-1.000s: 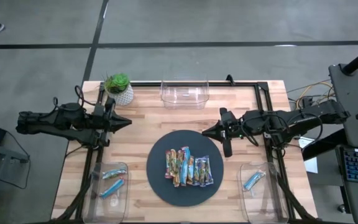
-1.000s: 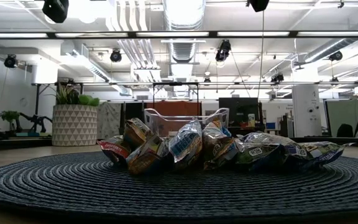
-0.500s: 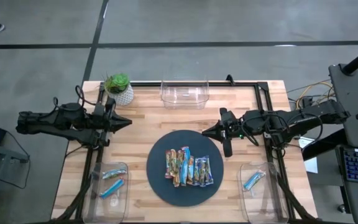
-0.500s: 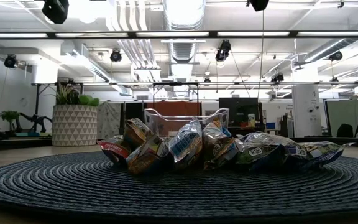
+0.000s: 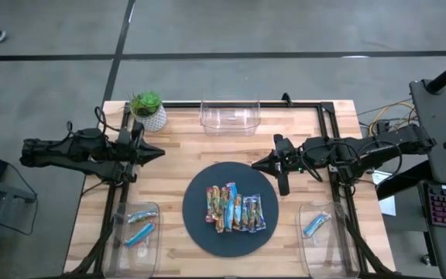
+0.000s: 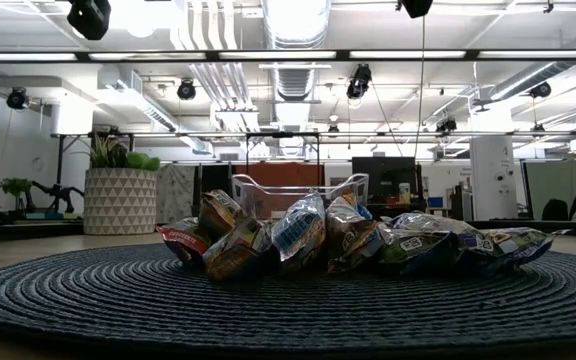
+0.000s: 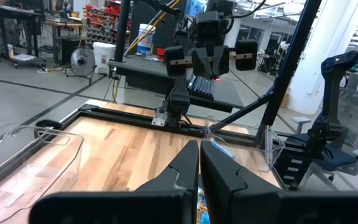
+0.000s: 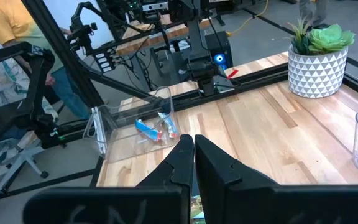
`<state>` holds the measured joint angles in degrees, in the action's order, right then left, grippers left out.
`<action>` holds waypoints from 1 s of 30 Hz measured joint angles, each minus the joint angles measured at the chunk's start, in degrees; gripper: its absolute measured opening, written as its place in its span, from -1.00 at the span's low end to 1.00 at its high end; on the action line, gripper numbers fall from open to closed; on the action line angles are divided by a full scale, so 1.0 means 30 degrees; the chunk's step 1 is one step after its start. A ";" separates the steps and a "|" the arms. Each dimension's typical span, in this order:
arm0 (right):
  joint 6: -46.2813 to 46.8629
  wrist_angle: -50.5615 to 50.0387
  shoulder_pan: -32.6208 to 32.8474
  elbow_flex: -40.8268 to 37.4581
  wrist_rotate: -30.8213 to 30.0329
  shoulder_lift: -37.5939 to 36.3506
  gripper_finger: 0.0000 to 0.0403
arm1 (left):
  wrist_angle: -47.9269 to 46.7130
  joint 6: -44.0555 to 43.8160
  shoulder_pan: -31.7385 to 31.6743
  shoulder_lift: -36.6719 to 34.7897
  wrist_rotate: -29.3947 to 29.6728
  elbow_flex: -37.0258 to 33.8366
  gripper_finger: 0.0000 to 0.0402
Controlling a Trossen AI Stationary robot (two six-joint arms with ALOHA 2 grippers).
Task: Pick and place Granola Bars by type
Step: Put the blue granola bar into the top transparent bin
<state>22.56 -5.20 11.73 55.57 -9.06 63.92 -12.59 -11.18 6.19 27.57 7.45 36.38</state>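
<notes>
Several granola bars (image 5: pixel 235 208) in blue, green and red-brown wrappers lie side by side on the dark round mat (image 5: pixel 200 225); the low view shows them piled on it (image 6: pixel 298 240). My left gripper (image 5: pixel 161 153) is shut and empty above the table's left part. My right gripper (image 5: pixel 255 163) is shut and empty above the mat's far right edge. Both hang clear of the bars. The left wrist view shows my left fingertips (image 7: pixel 199 152) together, and the right wrist view shows my right fingertips (image 8: pixel 193 144) together.
A clear bin (image 5: pixel 135 231) at the near left holds two bars. A clear bin (image 5: pixel 318 226) at the near right holds one blue bar. A third clear bin (image 5: pixel 230 116) stands at the far edge. A potted plant (image 5: pixel 149 110) stands at the far left.
</notes>
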 joint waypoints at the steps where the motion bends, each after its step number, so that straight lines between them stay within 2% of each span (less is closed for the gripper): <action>1: 0.0049 0.0044 0.0000 0.0000 0.0000 0.0000 -0.96 | -0.0001 0.0000 -0.0004 0.0000 -0.0014 0.0000 -1.00; 8: -0.0433 0.0440 0.0039 0.0562 0.0024 0.0000 -0.96 | 0.0011 0.0108 -0.0002 0.0000 -0.0839 0.0000 -1.00; 16: -0.1090 0.0327 0.0049 0.1338 0.0044 0.0000 -0.96 | 0.0041 0.0998 0.0004 -0.0044 -0.0892 0.0000 -1.00; 30: -0.1170 0.0236 0.0138 0.0794 0.0029 0.0000 -0.96 | 0.0047 0.1005 0.0004 -0.0051 -0.0892 0.0000 -1.00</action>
<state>19.05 -4.49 12.14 57.95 -8.97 63.92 -12.45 -8.16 6.20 27.42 4.78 36.38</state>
